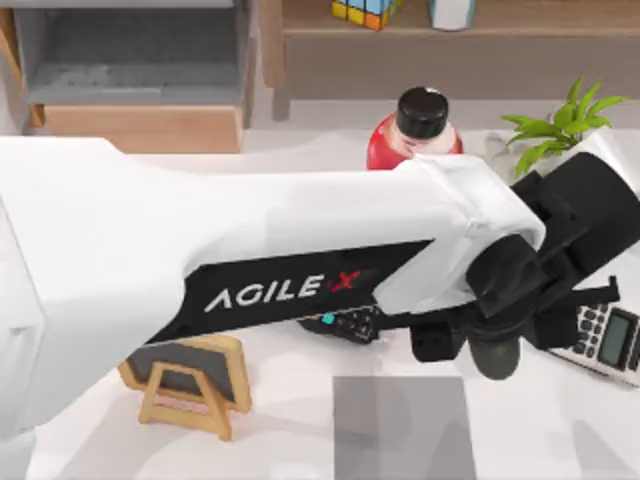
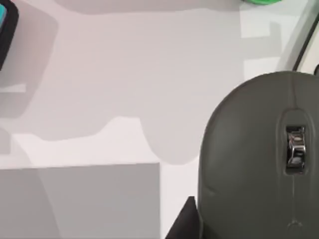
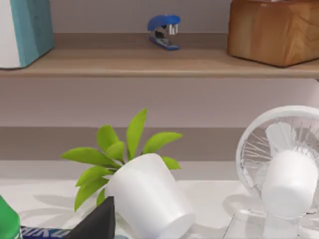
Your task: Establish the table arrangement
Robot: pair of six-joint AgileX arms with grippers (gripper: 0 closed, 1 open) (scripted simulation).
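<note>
Top view: my left arm reaches across the table (image 1: 300, 440) toward its right side, the left gripper (image 1: 495, 345) hanging over a dark grey computer mouse (image 2: 259, 159) just right of the small grey mat (image 1: 400, 425). I cannot tell how wide its fingers stand or whether they have the mouse. A red bottle (image 1: 412, 135), potted plant (image 3: 144, 199), calculator (image 1: 605, 340) and small chalkboard easel (image 1: 190, 380) crowd the white surface; a white fan (image 3: 284, 174) stands beside the plant. I judge the arrangement barely begun: the mouse sits off the mat, which lies bare.
</note>
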